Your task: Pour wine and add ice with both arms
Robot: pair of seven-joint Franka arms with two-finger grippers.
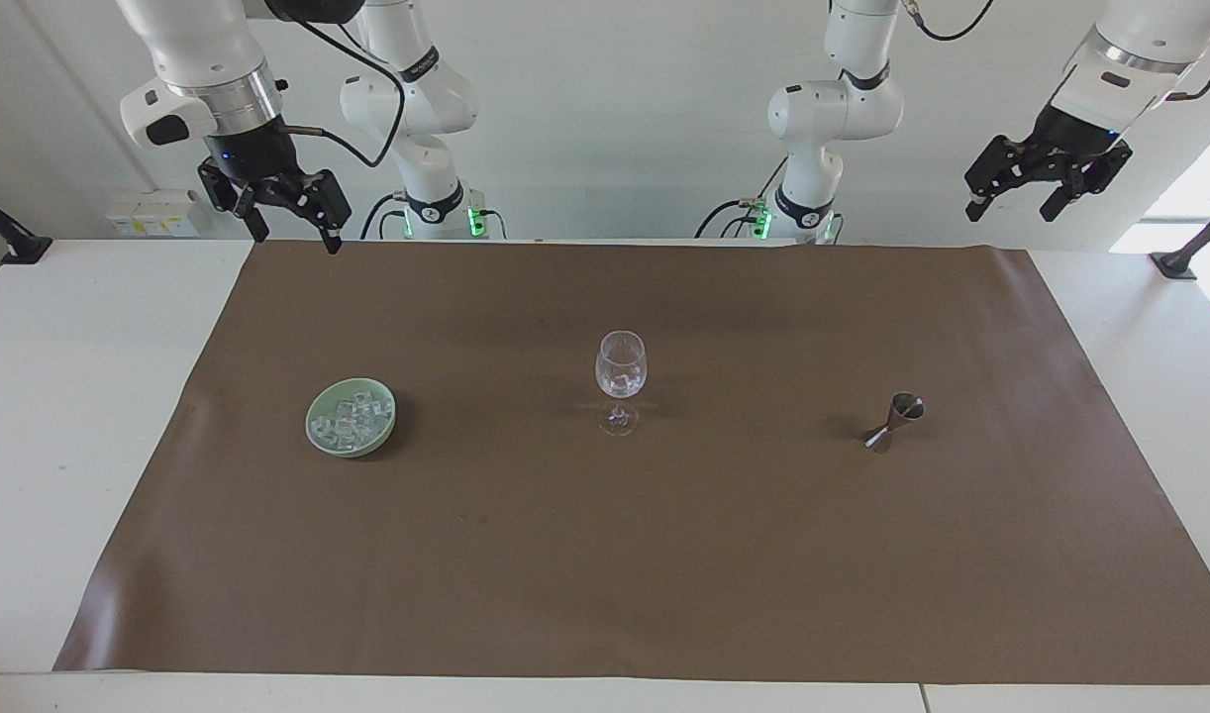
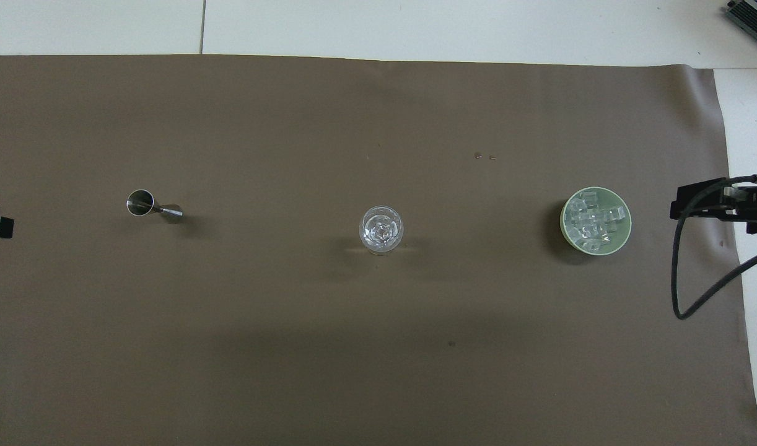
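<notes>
On the white table [image 1: 90,416] lay a broad brown mat [image 1: 664,555], covering most of the top from one arm's end to the other. Above the mat, toward the right arm's end, hung the right arm [image 1: 199,59], raised well clear, with the right gripper [image 1: 286,238] pointing down, fingers spread apart and holding nothing. Over the table's corner at the left arm's end was the left arm [image 1: 1120,50], tilted, carrying the left gripper [image 1: 1009,211] high in the air, fingers likewise parted and empty; only a black tip of it showed at the overhead view's edge. Near the middle of the mat stood an upright, clear wine glass [image 1: 620,381], with a few glassy pieces in its bowl; no coloured liquid could be made out in it. Toward the right arm's end, level with the glass and well apart from it, sat a pale green shallow bowl [image 1: 313,438], round and low. In that bowl rested the ice [image 1: 352,420], a heap of small clear cubes filling most of it. Toward the left arm's end, also well apart from the glass, was a small metal jigger [image 1: 896,421], standing upright with its open mouth up. On the mat farther from the robots than the bowl lay two tiny specks [image 2: 484,156], too small to identify.
</notes>
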